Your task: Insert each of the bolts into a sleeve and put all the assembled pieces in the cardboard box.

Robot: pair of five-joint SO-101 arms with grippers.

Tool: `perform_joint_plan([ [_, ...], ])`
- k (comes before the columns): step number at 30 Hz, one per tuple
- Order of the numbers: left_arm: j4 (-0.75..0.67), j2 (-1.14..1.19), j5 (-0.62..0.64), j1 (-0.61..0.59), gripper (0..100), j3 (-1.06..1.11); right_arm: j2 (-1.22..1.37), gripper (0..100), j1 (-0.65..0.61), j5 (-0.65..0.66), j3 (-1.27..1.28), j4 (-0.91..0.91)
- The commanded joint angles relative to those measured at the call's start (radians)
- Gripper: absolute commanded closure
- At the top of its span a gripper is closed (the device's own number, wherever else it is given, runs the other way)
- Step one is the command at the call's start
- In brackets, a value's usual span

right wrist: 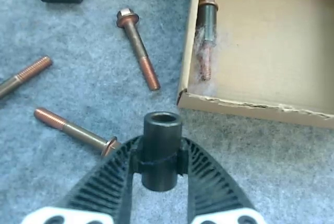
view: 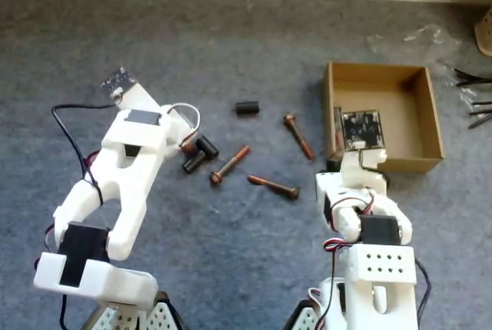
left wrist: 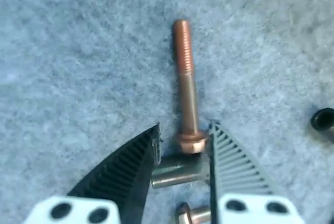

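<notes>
The left end effector [left wrist: 185, 130] is opening above a grey crosswise sleeve [left wrist: 177, 171], which lies on the counter. A copper bolt [left wrist: 187, 88] lies with its head against that sleeve, and a second bolt head [left wrist: 190, 214] is cut off below. The right end effector [right wrist: 159, 153] clamps an upright sleeve [right wrist: 162, 130], black, near the cardboard box [right wrist: 235, 106] toward the counter's [view: 231, 53] right edge. The right wrist view shows an assembled piece [right wrist: 206, 31] along the box's wall; in the high view it shows beside the arm.
</notes>
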Motion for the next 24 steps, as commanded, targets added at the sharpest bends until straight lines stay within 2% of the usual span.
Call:
perform_joint_plan([
  [1,-0.002,-0.041,0.011,-0.013,84,-0.007,-0.016,99.3,0.005,-0.009,-0.005,-0.028],
  [3,0.003,-0.042,0.000,-0.015,84,-0.012,-0.016,99.3,0.005,-0.009,-0.005,-0.028],
  [5,0.005,-0.051,-0.087,-0.019,84,-0.013,-0.016,99.3,0.005,-0.008,-0.005,-0.028],
  [9,0.011,-0.054,-0.425,-0.041,84,-0.068,-0.016,99.3,0.005,-0.005,0.007,-0.030],
  [13,0.110,-0.054,-0.760,-0.088,84,-0.170,-0.016,99.3,0.005,-0.003,0.016,-0.051],
  [15,0.170,-0.053,-0.973,-0.114,84,-0.236,-0.016,99.3,0.005,-0.003,0.016,-0.050],
  [18,0.255,-0.044,-1.359,-0.127,84,-0.320,-0.016,99.3,0.005,-0.003,0.016,-0.050],
  [22,0.368,-0.042,-1.873,-0.128,84,-0.346,-0.016,99.3,0.005,-0.003,0.016,-0.050],
  [24,0.428,-0.042,-2.081,-0.128,84,-0.346,-0.016,99.3,0.005,-0.003,0.016,-0.050],
])
